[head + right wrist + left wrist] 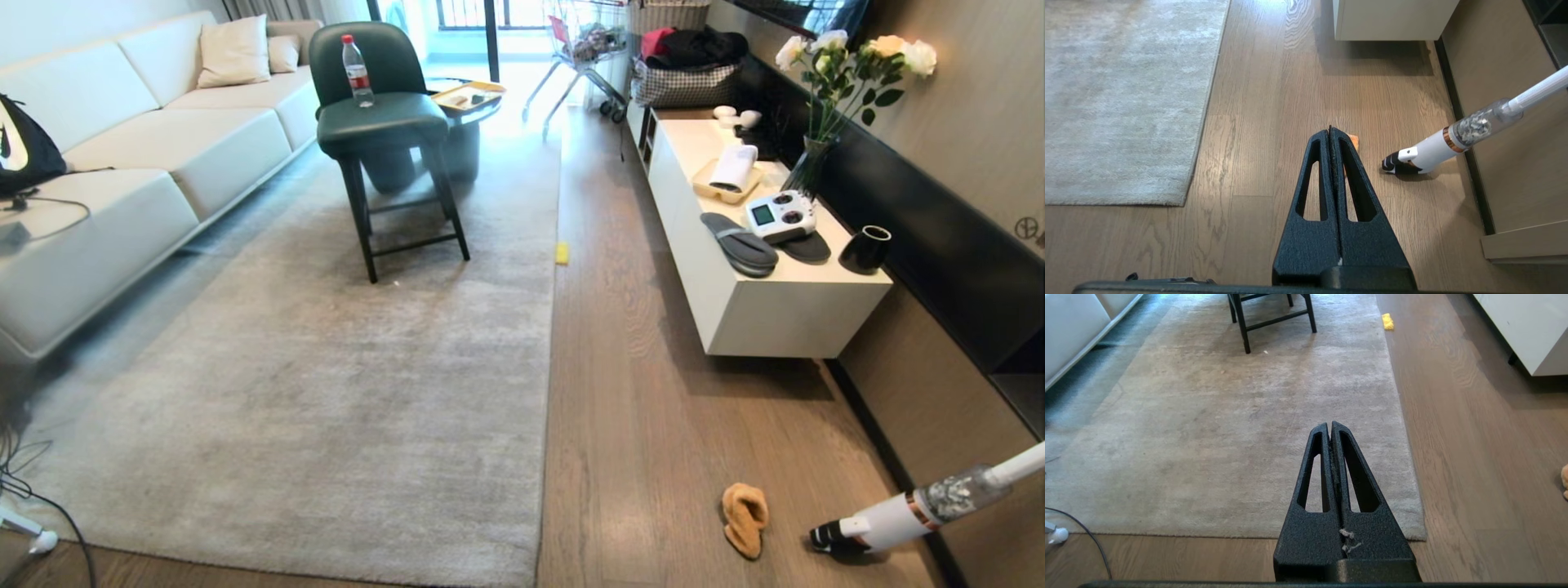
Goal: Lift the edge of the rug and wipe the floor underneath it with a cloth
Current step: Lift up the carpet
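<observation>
The rug (326, 392) is pale grey-beige with soft cloudy shading. The floor (653, 425) is grey-brown wood with dark grain lines. The cloth (744, 518) is orange-yellow. The chair (380, 106) is dark green with black legs, the sofa (163, 139) cream, the cabinet (759, 310) white. Both grippers are speckled black.

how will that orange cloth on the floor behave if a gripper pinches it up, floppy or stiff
Probably floppy: the cloth lies folded and lumpy on the floor, so it should drape and sag from a pinch. It looks fluffy and small, so likely light. The pile may snag on the fingers, as grey lint already clings to the left gripper.
</observation>
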